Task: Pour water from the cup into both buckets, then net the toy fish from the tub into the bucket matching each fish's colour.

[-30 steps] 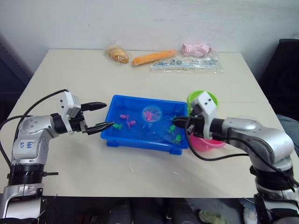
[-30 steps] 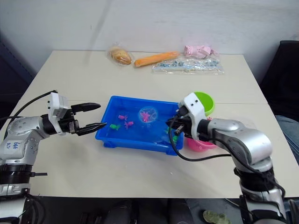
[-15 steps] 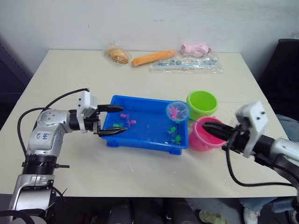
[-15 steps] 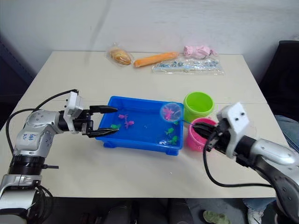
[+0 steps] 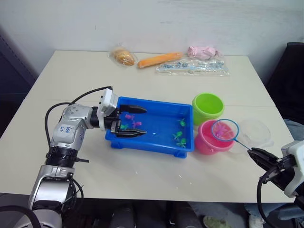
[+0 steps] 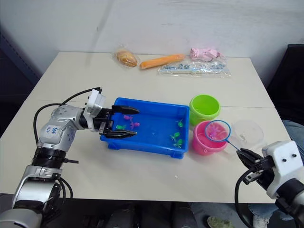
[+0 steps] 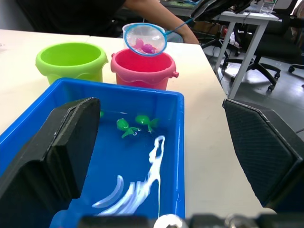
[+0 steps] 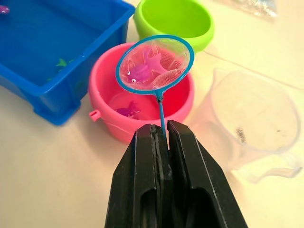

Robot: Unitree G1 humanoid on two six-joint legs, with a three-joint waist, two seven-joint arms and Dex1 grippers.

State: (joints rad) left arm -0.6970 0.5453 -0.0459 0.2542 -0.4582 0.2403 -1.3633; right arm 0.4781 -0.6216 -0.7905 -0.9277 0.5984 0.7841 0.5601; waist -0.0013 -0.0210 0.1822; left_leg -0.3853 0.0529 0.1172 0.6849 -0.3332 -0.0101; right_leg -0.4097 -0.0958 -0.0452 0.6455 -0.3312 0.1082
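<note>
- The right gripper [image 8: 163,135] has its fingers pressed together, pinching the thin stick of the net [image 8: 155,63].
- The net's blue hoop is out past those fingertips, held up over the pink bucket [image 8: 114,111]. Pink fish [image 8: 141,72] lie in the net.
- Another pink fish [image 8: 126,112] sits inside the pink bucket.
- The green bucket [image 8: 173,19] stands just beyond the pink one, farther from the right fingers.
- The clear cup [image 8: 254,122] sits on the tabletop [image 8: 57,175] beside the pink bucket, off to one side of the right fingers.
- The left gripper [image 5: 135,121] has its fingers spread wide, reaching over the near end of the blue tub [image 5: 152,145].
- Green fish [image 7: 136,124] float in the tub past the left fingertips.
</note>
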